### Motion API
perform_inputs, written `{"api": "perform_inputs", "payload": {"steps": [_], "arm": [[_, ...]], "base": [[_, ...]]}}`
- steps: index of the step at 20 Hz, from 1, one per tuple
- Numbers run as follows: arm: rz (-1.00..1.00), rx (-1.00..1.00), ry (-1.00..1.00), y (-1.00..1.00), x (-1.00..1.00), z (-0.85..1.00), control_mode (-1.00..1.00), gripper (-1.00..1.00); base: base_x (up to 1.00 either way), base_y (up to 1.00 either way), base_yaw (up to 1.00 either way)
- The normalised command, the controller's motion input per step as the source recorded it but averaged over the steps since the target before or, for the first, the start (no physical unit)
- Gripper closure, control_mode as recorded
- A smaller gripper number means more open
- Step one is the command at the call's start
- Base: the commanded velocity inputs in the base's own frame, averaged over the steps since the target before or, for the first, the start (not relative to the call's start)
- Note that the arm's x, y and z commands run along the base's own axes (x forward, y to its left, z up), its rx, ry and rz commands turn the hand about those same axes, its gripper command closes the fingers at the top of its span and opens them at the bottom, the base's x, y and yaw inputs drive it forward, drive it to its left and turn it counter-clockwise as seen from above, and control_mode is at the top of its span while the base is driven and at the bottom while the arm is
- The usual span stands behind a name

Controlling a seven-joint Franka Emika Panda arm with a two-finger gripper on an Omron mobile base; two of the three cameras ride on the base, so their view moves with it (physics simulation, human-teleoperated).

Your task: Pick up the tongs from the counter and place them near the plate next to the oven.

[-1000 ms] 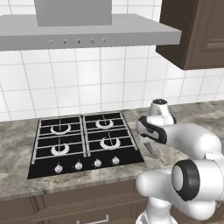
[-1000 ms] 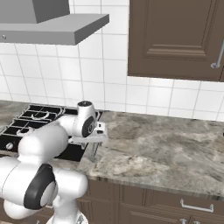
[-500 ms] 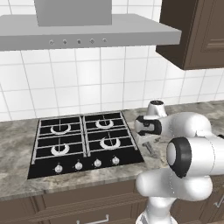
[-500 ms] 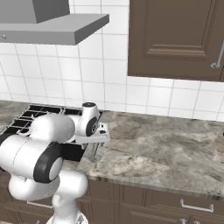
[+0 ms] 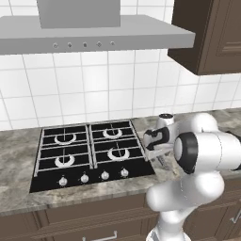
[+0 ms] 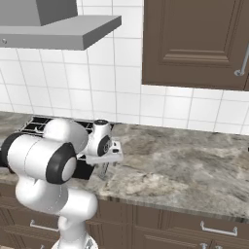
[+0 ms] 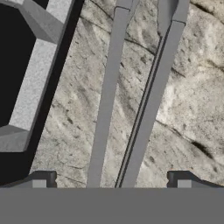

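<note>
The grey metal tongs lie flat on the marbled stone counter, just right of the hob, and their two slim arms run up the hand view. My gripper hangs open right over them, one fingertip on each side of both arms, holding nothing. From the base cameras the gripper points down at the counter beside the hob's right edge, and a bit of the tongs pokes out beneath it. The plate and the oven are out of view.
A black gas hob with grates and knobs sits close to the left of the tongs, its edge near my left fingertip. A grey hood hangs above it, and a dark wall cabinet hangs to the right. Open counter stretches right.
The arm's elbow has risen and the hand has sunk a little toward the counter. The tongs lie where they were.
</note>
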Motion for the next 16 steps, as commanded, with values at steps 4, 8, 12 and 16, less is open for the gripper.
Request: {"api": "perform_inputs", "payload": {"steps": [4, 8, 12, 16], "arm": [[0.04, 0.0, 0.0, 0.0, 0.16, -0.34, -1.0, -1.0], [0.04, 0.0, -0.04, 0.0, 0.06, -0.29, -1.0, 1.0], [0.05, 0.01, -0.15, 0.0, -0.17, -0.09, -1.0, 1.0], [0.04, 0.09, -0.15, 0.01, -0.45, -0.1, -1.0, 1.0]], "base": [[0.0, 0.0, 0.0], [0.0, 0.0, 0.0], [0.0, 0.0, 0.0], [0.0, 0.0, 0.0]]}}
